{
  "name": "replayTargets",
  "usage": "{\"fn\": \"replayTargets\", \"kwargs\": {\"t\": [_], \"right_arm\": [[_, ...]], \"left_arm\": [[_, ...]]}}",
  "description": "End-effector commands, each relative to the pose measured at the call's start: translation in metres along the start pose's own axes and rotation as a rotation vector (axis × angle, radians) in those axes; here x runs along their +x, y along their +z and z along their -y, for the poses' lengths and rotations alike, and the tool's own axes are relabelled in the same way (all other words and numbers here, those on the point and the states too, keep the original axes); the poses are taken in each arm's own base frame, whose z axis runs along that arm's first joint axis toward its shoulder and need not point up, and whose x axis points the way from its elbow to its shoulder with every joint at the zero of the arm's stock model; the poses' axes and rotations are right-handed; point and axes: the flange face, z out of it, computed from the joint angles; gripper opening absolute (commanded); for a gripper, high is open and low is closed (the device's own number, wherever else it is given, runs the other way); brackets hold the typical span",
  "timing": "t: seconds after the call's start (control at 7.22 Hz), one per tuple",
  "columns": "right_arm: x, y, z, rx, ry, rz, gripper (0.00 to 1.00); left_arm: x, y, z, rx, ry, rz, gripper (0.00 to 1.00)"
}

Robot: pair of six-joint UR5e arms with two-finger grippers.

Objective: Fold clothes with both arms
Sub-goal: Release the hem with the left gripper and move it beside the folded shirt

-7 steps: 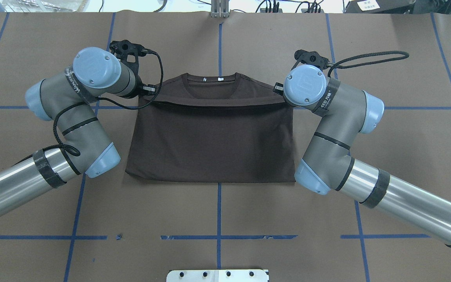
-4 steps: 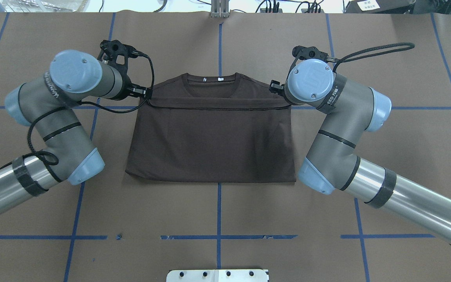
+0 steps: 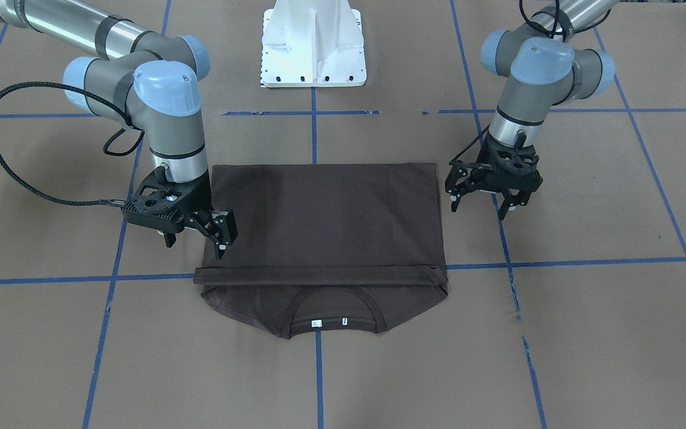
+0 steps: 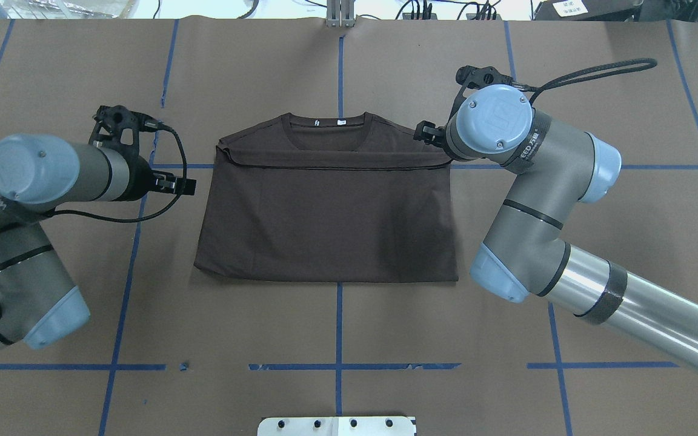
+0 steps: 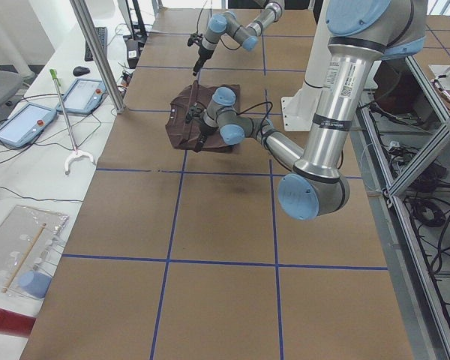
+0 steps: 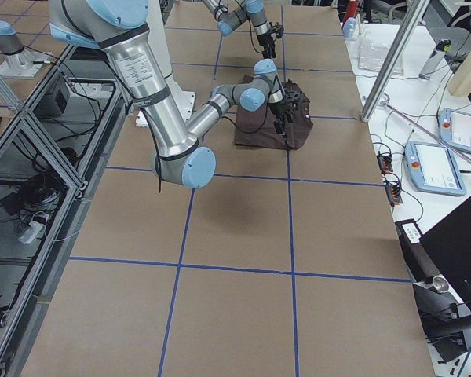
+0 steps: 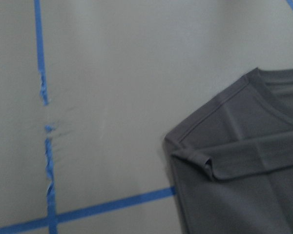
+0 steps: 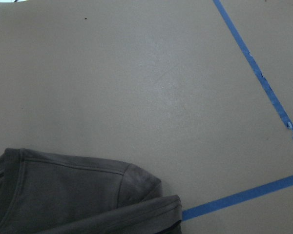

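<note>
From across the bench [image 3: 587, 333], the T-shirt [image 3: 322, 217] lies flat at the centre. Its lower half is doubled up so the hem [image 3: 319, 275] runs just short of the collar [image 3: 331, 325], on the side away from the robot. The left end effector [image 3: 480, 205] hangs empty with fingers spread wide, just beside the shirt's side edge and apart from it. The right end effector [image 3: 195, 239] is equally wide and empty, with one finger [image 3: 222, 235] over the cloth's margin near the hem corner; it may be brushing the cloth, though the angle does not settle that. From overhead, the fold looks square, the right wrist close by a shoulder and the left wrist off to the side. The two side views show the shirt only as a small dark patch, too small to add anything. The left wrist camera catches a rolled corner [image 7: 205, 163] where the hem end curls on itself. The right wrist camera shows a shoulder lying smooth near blue tape [image 8: 244, 196]. The release seems done, so the job now is clearing away cleanly. The right arm would do best to rise straight up before travelling sideways, lest a finger drag the top layer. The curled corner wants flattening, or a grip taking both layers, before any further fold.
</note>
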Motion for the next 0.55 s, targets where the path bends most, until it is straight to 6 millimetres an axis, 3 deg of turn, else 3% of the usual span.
{"fn": "replayTargets", "kwargs": {"t": [0.0,0.14,0.42], "right_arm": [[0.000,-0.001,-0.001,-0.001,-0.001,0.003,1.00],[0.000,-0.001,-0.001,0.001,-0.001,0.002,1.00],[0.001,-0.001,-0.001,0.001,-0.001,0.003,1.00]], "left_arm": [[0.028,0.002,-0.055,-0.055,-0.123,-0.068,0.75],[0.042,0.006,-0.072,-0.082,-0.166,-0.078,0.63],[0.066,0.013,-0.104,-0.122,-0.205,-0.089,0.62]]}}
